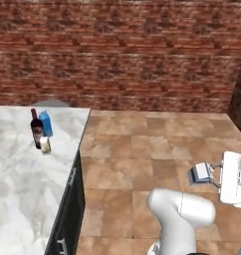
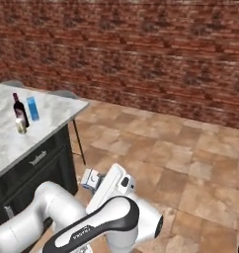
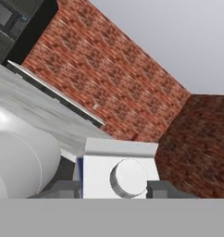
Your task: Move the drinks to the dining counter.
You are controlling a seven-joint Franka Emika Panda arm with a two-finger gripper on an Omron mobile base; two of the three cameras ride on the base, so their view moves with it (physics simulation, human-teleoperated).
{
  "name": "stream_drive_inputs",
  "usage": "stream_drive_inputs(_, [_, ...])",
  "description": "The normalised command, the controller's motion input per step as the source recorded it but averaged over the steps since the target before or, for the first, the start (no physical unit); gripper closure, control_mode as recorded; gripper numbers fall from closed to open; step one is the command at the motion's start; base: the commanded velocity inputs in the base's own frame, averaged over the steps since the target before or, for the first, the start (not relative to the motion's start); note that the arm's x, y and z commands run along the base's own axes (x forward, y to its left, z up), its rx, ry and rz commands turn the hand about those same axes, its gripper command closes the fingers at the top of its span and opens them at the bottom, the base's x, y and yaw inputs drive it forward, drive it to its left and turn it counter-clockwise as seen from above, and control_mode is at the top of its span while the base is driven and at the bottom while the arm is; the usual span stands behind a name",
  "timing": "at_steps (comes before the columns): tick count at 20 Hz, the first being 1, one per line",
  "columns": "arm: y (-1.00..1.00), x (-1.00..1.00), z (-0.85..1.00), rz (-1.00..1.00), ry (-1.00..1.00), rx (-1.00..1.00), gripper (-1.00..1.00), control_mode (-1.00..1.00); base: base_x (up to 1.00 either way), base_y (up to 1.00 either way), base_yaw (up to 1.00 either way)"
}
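From the hand view I see the gripper (image 3: 115,189) closed partway onto a white carton (image 3: 119,173), a dark finger (image 3: 63,189) pressed against each side of it. The carton's face with a round cap (image 3: 128,178) looks straight at the camera, and a blue edge shows down its left side. In the left base view the same carton (image 1: 198,174) sits at the end of the hand, well out over the tiled floor (image 1: 142,144), its pale face and blue trim showing. It lies tipped over there, with its long axis roughly level, running left to right across the picture. The right base view shows it (image 2: 91,180) low, close by the dark cabinet front (image 2: 37,168).

On the dining counter (image 1: 18,164) three drinks stand upright close together near the far edge: a dark wine bottle (image 1: 37,129) with its neck pointing up, a blue carton (image 1: 46,124) just behind and beside it, and a small pale jar (image 1: 45,145) in front of the bottle. The right base view shows the same trio on the marble top. A brick wall (image 1: 122,55) closes the room behind.
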Motion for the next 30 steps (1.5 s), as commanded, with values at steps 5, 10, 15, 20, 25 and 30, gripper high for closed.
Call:
stream_drive_inputs(5, [0.00, 0.00, 0.00, 0.00, 0.00, 0.00, 1.00, 1.00, 0.94, 0.00, 0.40])
stream_drive_inputs(10, [0.00, 0.00, 0.00, 0.00, 0.00, 0.00, 1.00, 1.00, 0.88, 0.01, 0.47])
stream_drive_inputs(15, [0.00, 0.00, 0.00, 0.00, 0.00, 0.00, 1.00, 1.00, 0.70, 0.02, 0.56])
stream_drive_inputs(20, [0.00, 0.00, 0.00, 0.00, 0.00, 0.00, 1.00, 1.00, 0.61, 0.06, 0.60])
stream_drive_inputs(25, [0.00, 0.00, 0.00, 0.00, 0.00, 0.00, 1.00, 1.00, 0.68, 0.02, 0.59])
stream_drive_inputs(30, [0.00, 0.00, 0.00, 0.00, 0.00, 0.00, 1.00, 1.00, 0.66, 0.00, 0.54])
